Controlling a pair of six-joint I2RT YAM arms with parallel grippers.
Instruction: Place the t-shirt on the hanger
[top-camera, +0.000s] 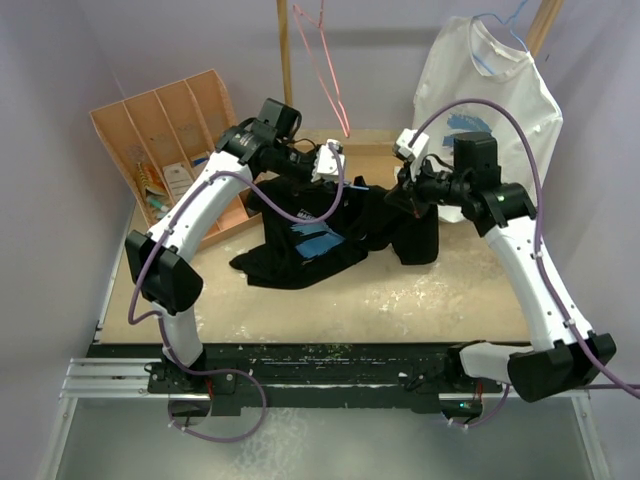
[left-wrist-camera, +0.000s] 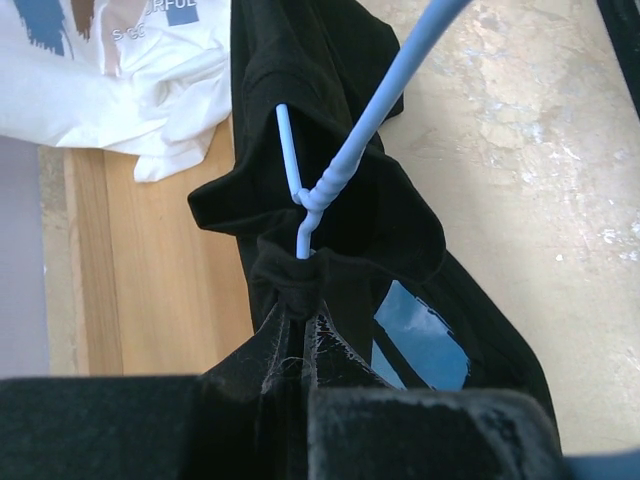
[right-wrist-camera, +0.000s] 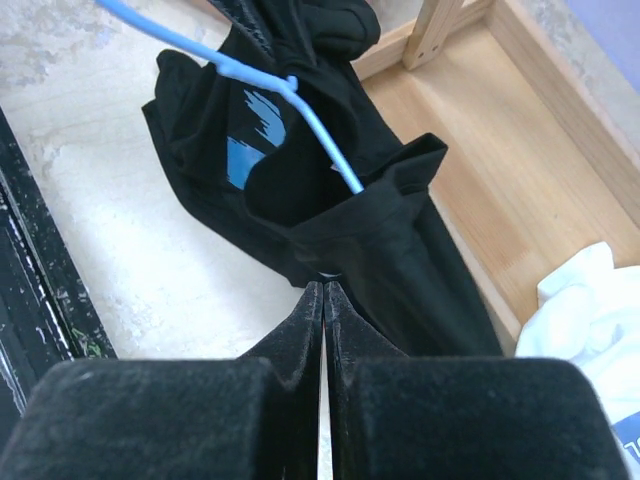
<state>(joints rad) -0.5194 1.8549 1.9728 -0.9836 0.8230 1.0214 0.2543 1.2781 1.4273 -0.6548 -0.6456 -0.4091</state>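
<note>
Both grippers are closed on cloth. The left gripper is pinched shut on a bunched knot of the shirt, just where one wire of the hanger goes into it. The twisted neck stands just beyond the fingertips. Whether the wire itself is caught in the pinch under the cloth cannot be told. The right gripper has its fingers pressed flat together on a folded black edge, directly below an opening into which the other hanger arm disappears.

The shirt sits mid-table between the two arms, raised at the two pinch points and slumped on the table toward the near left, print up. The hanger's neck and hook stem lie bare outside the cloth, and whether they pass through the collar is not clear.

The move ahead turns on the hanger's long axis, which runs roughly from one gripper to the other, with an arm buried in cloth at each end. From the right gripper the wire comes in from the far left and ends straight ahead of the fingertips, so that arm is nearer the unseated shoulder. A pull along the wire, away from the left gripper, would probably draw the cloth on. A sideways pull could slip the wire out
</note>
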